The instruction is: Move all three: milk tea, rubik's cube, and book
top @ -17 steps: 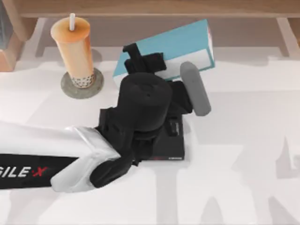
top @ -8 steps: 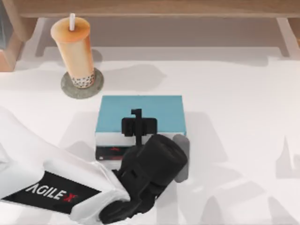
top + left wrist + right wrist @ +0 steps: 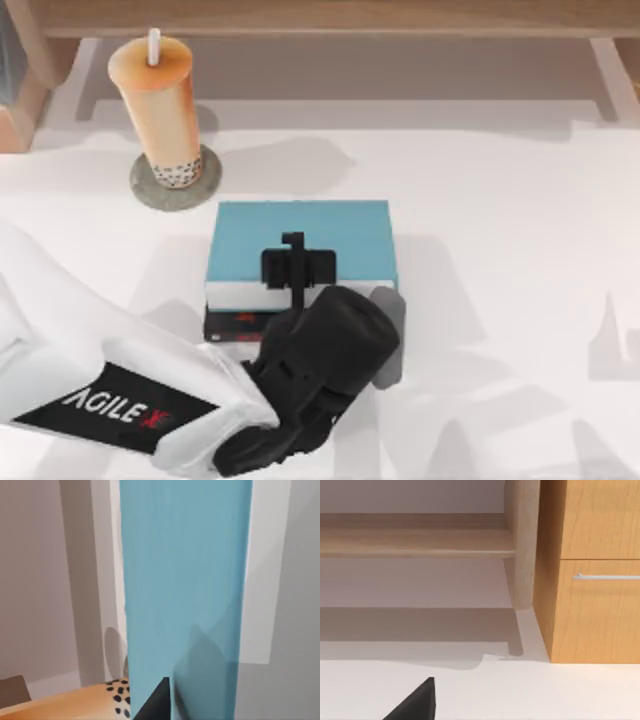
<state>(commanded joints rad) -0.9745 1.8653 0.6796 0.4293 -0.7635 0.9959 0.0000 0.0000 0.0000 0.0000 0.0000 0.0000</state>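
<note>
Light blue, the book (image 3: 300, 238) lies flat atop a black book (image 3: 232, 324) mid-table, stacked deliberately, we judge. Our left gripper (image 3: 296, 270) sits on it; finger spread indeterminable.

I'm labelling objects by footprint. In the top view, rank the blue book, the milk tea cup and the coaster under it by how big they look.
1. Blue book, clearly largest, though the left claw covers part.
2. Milk tea cup, but it stands tall toward the camera, so this rank is unsure.
3. Coaster, mostly hidden under the cup.
</note>
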